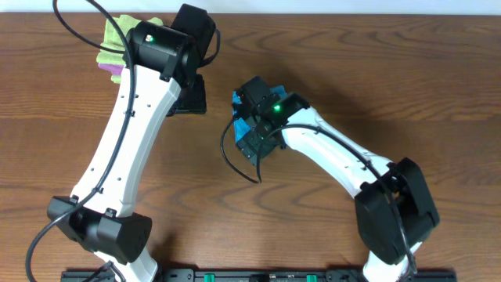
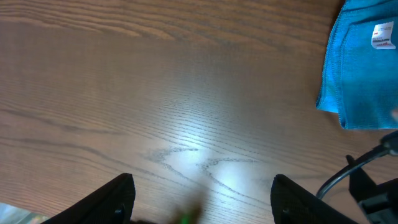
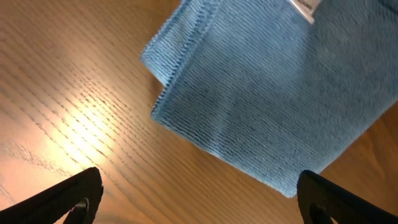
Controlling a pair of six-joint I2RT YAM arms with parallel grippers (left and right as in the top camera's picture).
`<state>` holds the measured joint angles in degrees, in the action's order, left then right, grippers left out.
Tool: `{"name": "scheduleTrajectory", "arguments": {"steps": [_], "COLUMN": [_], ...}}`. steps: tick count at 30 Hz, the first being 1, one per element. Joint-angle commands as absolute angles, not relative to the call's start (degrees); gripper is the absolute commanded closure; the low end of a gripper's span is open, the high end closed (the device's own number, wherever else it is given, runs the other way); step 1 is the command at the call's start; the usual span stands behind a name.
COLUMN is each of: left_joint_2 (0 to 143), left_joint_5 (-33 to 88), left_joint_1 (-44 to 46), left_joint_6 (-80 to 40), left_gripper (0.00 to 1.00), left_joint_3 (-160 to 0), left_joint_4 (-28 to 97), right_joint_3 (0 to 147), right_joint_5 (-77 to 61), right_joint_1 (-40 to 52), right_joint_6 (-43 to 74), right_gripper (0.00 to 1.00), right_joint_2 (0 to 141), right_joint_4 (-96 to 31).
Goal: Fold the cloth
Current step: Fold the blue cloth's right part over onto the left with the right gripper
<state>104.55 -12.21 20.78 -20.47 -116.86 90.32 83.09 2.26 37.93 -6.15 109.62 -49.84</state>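
On the brown wood-grain table [image 1: 376, 70], near its middle: one bright sky-blue soft cloth [image 3: 280, 93], lying flat and doubled over, layered edges showing at one corner, small white tag [image 2: 383, 34] on its upper face. From overhead, most of this cloth is hidden under the right arm's wrist, with only blue slivers showing round it. Right gripper [image 3: 199, 180]: hangs above the cloth's near edge, dark fingers [image 3: 68, 199] spread wide, nothing held; contact with the fabric cannot be told. Left gripper [image 2: 202, 186]: over bare wood to the cloth's side, well apart from it, fingers partly open and holding nothing. At the table's far left corner: one light green crumpled cloth [image 1: 117, 33] lying over one purple cloth [image 1: 113, 70], both partly covered by the white left arm [image 1: 129, 133]. Thin black cable [image 1: 228, 157]: loops out from the right arm beside the blue cloth, and crosses the corner of the left wrist view.
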Motion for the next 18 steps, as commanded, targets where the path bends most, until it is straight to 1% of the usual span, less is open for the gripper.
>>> {"name": "scheduleTrajectory", "arguments": {"steps": [1, 8, 12, 13, 16, 17, 18], "left_joint_2": [103.35, 103.35, 103.35, 103.35, 103.35, 103.35, 103.35], "left_joint_5": [-12.64, -12.64, -12.62, -12.64, -12.62, -12.62, -12.64], "left_joint_1": [20.53, 20.53, 20.53, 20.53, 20.53, 20.53, 20.53], "left_joint_6": [-19.2, -19.0, -19.03, -19.03, -19.05, -19.05, -19.03], "left_gripper": [0.29, 0.29, 0.29, 0.29, 0.29, 0.29, 0.29], "left_joint_3": [-116.84, -116.84, -116.84, -116.84, -116.84, -116.84, -116.84], "left_joint_4": [90.67, 91.09, 91.05, 91.05, 91.05, 91.02, 91.0], "right_joint_3": [83.94, 83.94, 83.94, 83.94, 83.94, 83.94, 83.94], "right_joint_5": [4.62, 6.17, 6.17, 6.17, 6.2, 6.17, 6.17], "right_joint_1": [39.07, 39.09, 39.07, 39.09, 39.44, 39.46, 39.53], "right_joint_6": [-9.85, -10.24, -10.24, -10.31, -10.37, -10.37, -10.37], "right_gripper": [0.01, 0.01, 0.17, 0.19, 0.21, 0.28, 0.28], "right_joint_2": [110.76, 114.41, 114.41, 114.41, 114.45, 114.45, 114.45], "right_joint_4": [-49.6, -48.93, -47.2, -46.81, -45.28, -44.69, -44.4]}}
